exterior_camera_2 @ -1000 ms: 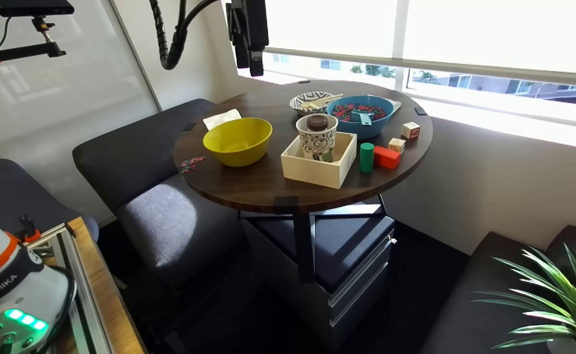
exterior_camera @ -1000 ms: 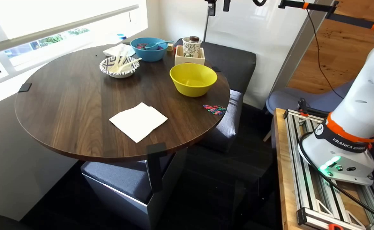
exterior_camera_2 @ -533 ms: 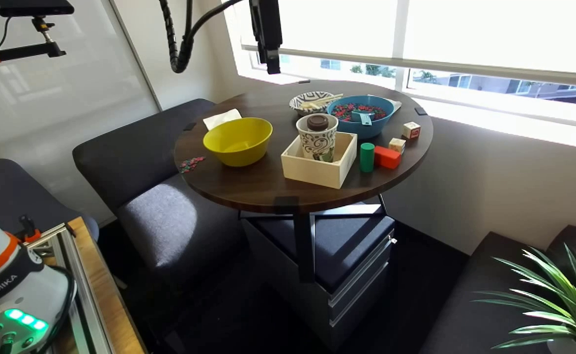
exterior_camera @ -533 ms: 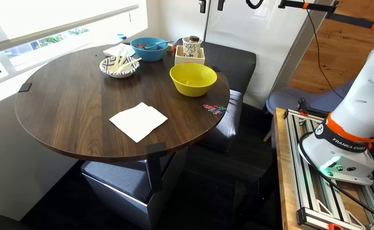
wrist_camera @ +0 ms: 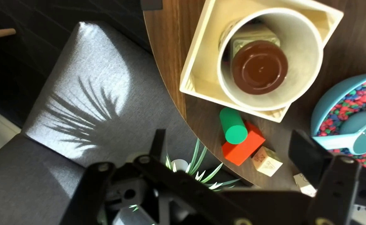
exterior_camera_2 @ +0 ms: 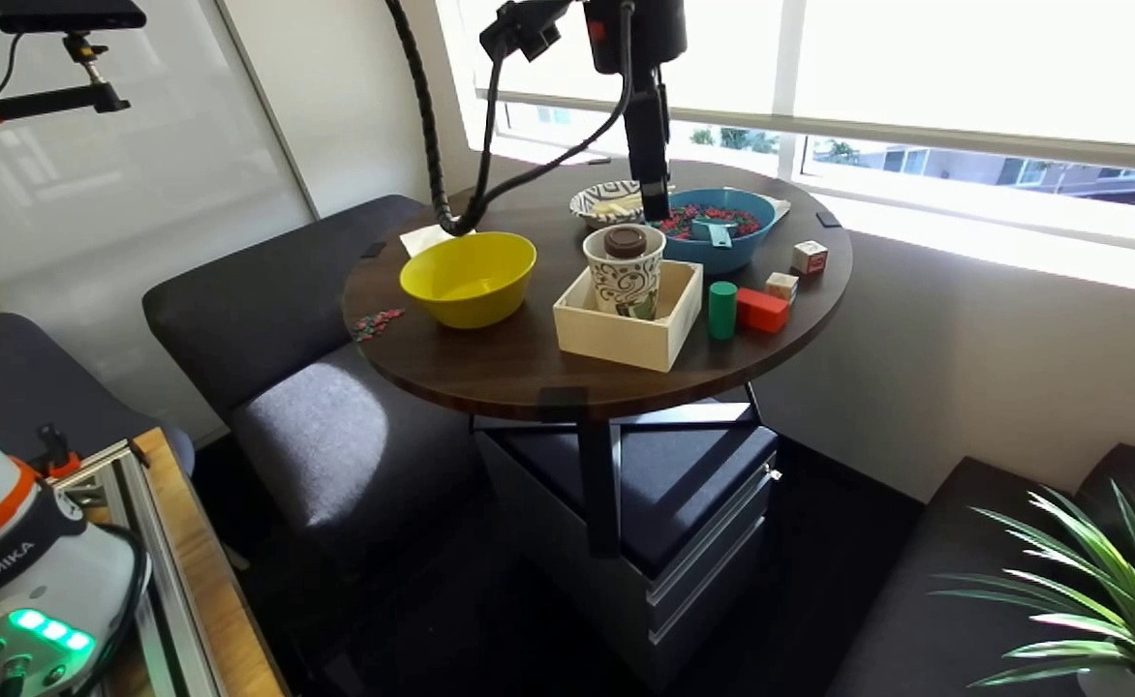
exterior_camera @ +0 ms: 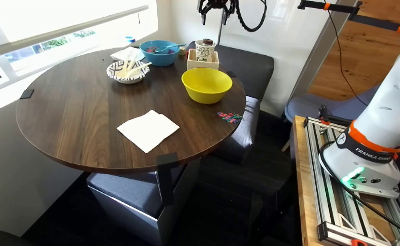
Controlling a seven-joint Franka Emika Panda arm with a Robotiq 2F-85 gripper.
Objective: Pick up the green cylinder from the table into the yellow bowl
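Observation:
The green cylinder [exterior_camera_2: 721, 310] stands upright on the round table [exterior_camera_2: 461, 373], beside the wooden box. It also shows in the wrist view [wrist_camera: 231, 125], but is hidden in an exterior view behind the box and cup. The yellow bowl stands on the table in both exterior views [exterior_camera: 206, 94] [exterior_camera_2: 471, 295]; it is out of the wrist view. My gripper [exterior_camera: 214, 22] is open and empty, high above the table. In the wrist view, the cylinder appears between the two spread fingers, well below them and apart.
The wooden box [exterior_camera_2: 616, 334] holds a tall patterned cup [exterior_camera_2: 626, 276]. A red block [exterior_camera_2: 763, 310] and letter blocks [exterior_camera_2: 810, 257] lie beside the cylinder. Behind are a blue bowl [exterior_camera_2: 713, 254] of pebbles and a patterned bowl [exterior_camera: 128, 79]. Loose pebbles [exterior_camera: 230, 117] lie near the table's edge.
My gripper has come lower over the table and moved toward the side with the box, cup and cylinder. The fingers remain apart. The objects have not moved.

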